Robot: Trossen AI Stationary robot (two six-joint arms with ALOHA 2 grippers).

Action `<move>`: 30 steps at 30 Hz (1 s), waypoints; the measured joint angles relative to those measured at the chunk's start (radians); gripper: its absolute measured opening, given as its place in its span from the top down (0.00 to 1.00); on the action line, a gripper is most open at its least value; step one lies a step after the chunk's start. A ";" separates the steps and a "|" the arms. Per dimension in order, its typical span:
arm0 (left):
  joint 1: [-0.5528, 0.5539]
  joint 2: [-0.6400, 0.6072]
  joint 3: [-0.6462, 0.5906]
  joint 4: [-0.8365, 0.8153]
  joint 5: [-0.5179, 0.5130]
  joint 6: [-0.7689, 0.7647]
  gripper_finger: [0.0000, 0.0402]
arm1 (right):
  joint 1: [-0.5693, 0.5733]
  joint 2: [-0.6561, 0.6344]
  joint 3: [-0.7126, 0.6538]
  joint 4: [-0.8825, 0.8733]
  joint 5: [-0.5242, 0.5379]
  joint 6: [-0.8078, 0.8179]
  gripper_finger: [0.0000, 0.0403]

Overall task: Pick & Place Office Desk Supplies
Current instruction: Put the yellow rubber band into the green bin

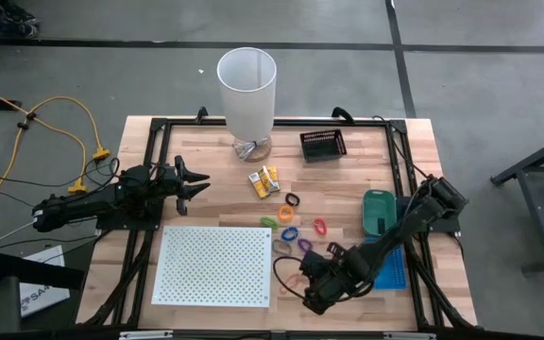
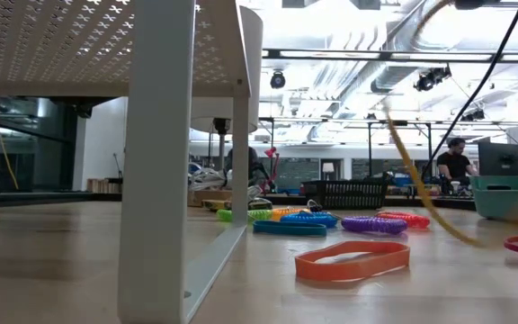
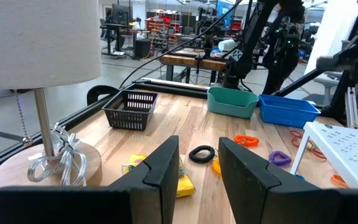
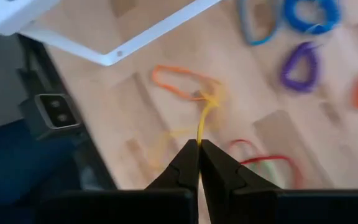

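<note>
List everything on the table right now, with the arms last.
lamp: 1, white shade, far edge
mesh basket: 1, black, far right
packets: a few, yellow-orange, centre
coil loops: several, green, blue, pink, purple, black, orange, right of centre
perforated board: 1, white, near centre
bin: 1, green, right
tray: 1, blue, right near side
rubber bands: a few, orange and red, near right
yellow band: 1, pinched in right hand
left hand: open, empty, left of packets
right hand: shut on yellow band
</note>
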 joint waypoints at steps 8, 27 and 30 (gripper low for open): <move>0.000 0.000 0.000 0.000 0.000 0.000 0.73 | 0.006 0.000 0.042 -0.163 0.041 0.042 0.99; 0.000 0.000 0.000 0.001 0.000 0.000 0.73 | 0.006 -0.183 0.026 -0.542 0.175 0.257 0.99; 0.000 0.000 0.000 0.003 0.000 0.000 0.73 | 0.006 -0.209 0.026 -0.543 0.185 0.258 0.99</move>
